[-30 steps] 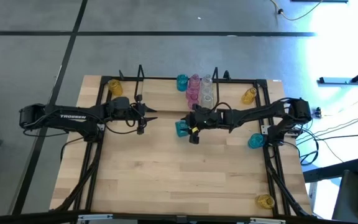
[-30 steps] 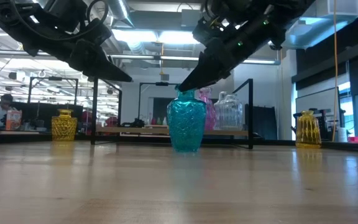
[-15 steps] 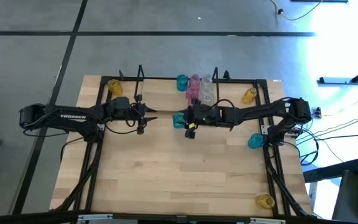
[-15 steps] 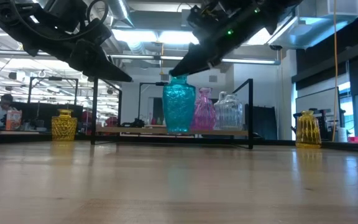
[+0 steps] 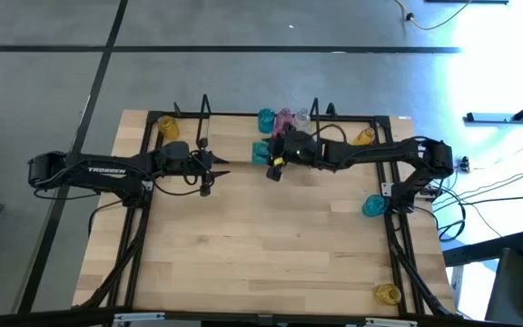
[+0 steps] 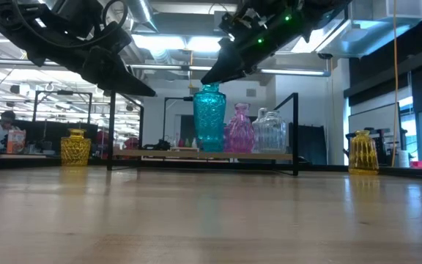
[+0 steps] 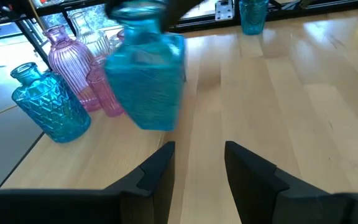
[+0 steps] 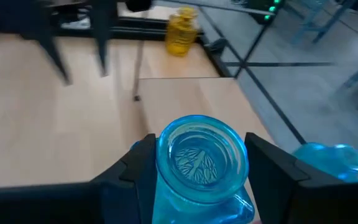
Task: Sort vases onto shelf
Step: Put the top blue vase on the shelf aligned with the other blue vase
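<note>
The right gripper [image 5: 271,160] is closed on the neck of a teal translucent bottle-shaped glass vase [image 6: 209,117] and holds it in the air, above the low light-wood shelf with black wire end frames [image 6: 196,155]. To do this step well, I think the vase should come down straight and slowly, kept upright, onto a free part of the board near the other teal vase [image 7: 48,104] — the colours belong together.

The pink ribbed glass vase [image 6: 239,129] and the clear glass vase [image 6: 271,132] stand just beside the carried one, so a sideways swing could knock them. The black wire frame [image 5: 204,116] is also close.

The left gripper [image 7: 197,165] waits open over the bench [image 5: 261,254]. One yellow vase [image 6: 75,148] and another yellow vase [image 6: 363,152] stand outside the shelf.
</note>
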You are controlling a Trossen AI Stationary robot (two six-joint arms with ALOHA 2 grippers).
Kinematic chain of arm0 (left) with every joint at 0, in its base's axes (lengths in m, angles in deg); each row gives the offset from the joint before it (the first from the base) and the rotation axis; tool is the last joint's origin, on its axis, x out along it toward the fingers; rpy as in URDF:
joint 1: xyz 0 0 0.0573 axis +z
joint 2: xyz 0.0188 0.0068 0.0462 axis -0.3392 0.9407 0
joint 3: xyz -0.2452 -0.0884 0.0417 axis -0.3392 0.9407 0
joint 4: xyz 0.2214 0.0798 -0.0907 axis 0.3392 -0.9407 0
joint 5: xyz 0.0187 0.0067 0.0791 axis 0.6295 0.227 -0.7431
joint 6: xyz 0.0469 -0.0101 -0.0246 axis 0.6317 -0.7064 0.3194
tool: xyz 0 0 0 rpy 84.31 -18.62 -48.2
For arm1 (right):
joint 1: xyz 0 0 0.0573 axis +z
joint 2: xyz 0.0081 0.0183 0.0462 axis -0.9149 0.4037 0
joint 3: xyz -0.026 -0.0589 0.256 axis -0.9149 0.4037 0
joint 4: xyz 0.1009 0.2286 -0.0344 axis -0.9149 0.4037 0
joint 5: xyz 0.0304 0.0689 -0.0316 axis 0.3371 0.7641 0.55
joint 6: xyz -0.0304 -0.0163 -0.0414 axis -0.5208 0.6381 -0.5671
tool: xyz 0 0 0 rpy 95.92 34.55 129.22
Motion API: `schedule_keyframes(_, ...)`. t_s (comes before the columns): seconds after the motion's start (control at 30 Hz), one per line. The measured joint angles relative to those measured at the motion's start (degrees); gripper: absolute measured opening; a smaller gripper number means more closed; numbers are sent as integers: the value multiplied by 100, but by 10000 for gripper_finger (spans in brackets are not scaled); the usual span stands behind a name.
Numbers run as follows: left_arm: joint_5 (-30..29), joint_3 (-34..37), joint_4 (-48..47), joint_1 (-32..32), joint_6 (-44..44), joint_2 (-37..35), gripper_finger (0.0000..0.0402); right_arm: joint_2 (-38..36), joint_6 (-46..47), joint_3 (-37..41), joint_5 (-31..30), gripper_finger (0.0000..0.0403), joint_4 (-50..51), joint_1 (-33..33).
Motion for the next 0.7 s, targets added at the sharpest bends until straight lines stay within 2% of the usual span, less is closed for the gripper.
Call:
schedule_keyframes(0.3,0,0,0,0,0,0,133,-2,-187,-81,202,179,-19,-674)
schedule_keyframes(0.4,0,0,2,0,0,0,133,26,-262,-81,452,179,-77,-845)
schedule_keyframes(0.7,0,0,7,1,3,0,133,208,-436,-88,708,179,-484,-1021)
